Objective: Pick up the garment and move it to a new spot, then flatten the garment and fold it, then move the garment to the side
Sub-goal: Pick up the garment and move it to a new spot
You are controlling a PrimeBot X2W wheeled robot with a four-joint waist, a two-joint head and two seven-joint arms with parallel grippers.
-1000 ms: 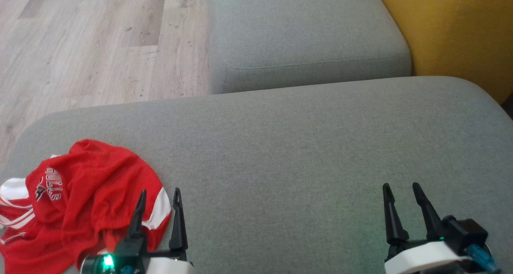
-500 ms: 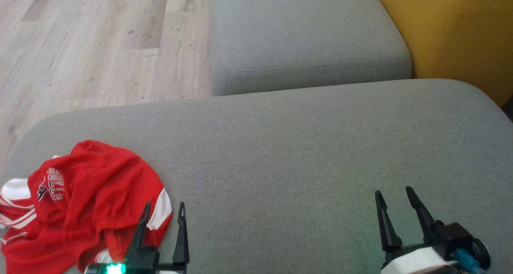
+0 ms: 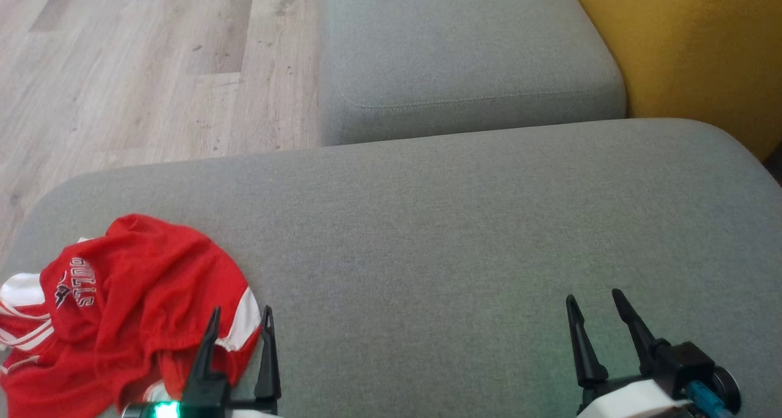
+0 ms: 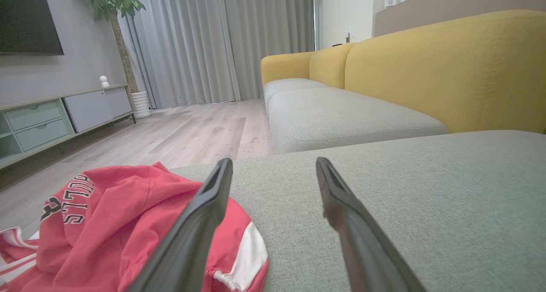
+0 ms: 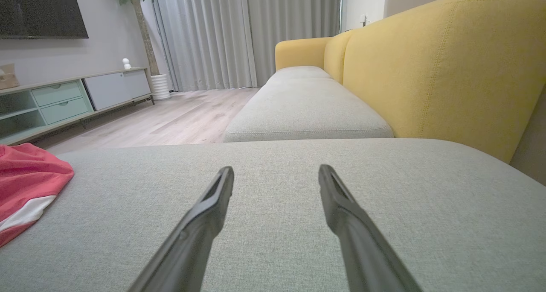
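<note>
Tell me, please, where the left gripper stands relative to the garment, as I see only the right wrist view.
Observer: The left gripper is open at the garment's right edge, one finger over the cloth, the other over bare cushion.
Operator: Is it touching the cloth?
Observer: I cannot tell; nothing is pinched between its fingers.
Operator: How does the garment lie?
Observer: Crumpled, with lettering showing on top.
</note>
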